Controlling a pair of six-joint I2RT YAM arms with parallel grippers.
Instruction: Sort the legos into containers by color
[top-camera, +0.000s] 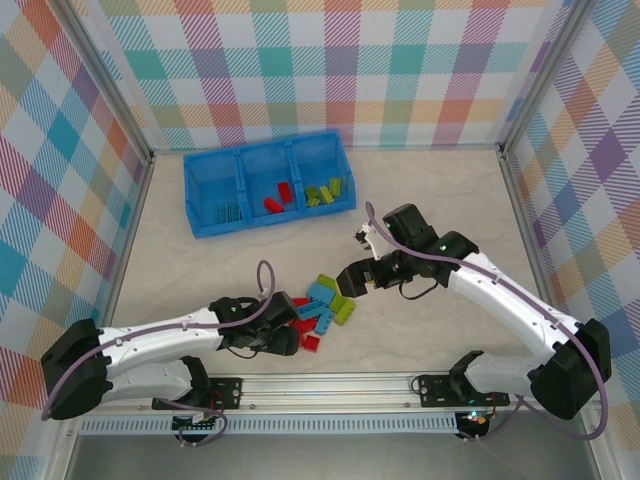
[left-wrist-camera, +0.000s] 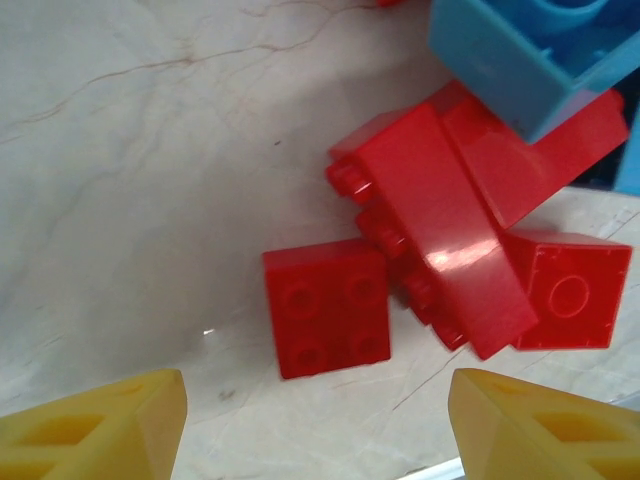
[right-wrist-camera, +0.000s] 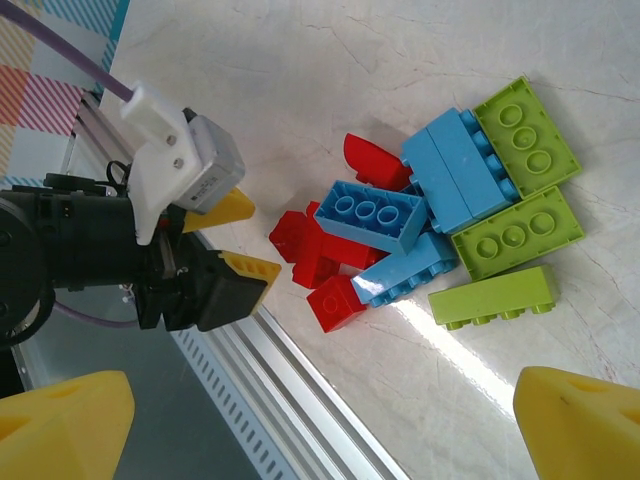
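**Both arms poised over the loose pile, nothing picked up yet**

Sorting is partly done. The blue tray (top-camera: 280, 216) at the far side of the tabletop (top-camera: 440, 190) already has light blue bricks in its left compartment, red in the middle compartment (top-camera: 265, 172) and lime green in the right. A mixed pile of legos (top-camera: 320, 305) lies on the tabletop between the two arms, well apart from the tray.

The step in hand looks like choosing and grasping the next brick. The left gripper (left-wrist-camera: 315, 425) sits low at the near edge of the pile. Its yellow fingers (left-wrist-camera: 100, 420) are spread wide and hold nothing, and a red two-by-two brick (left-wrist-camera: 325, 308) lies flat just ahead of the gap, touching a long red brick (left-wrist-camera: 450, 260). The likely next move is to advance and close on that small brick without dragging its neighbour, then carry it to the middle compartment.

The right gripper (right-wrist-camera: 320, 430) hovers above the pile. Its fingers (right-wrist-camera: 580, 425) are also wide apart and empty, with the lime green bricks (right-wrist-camera: 505, 240) closest to it.
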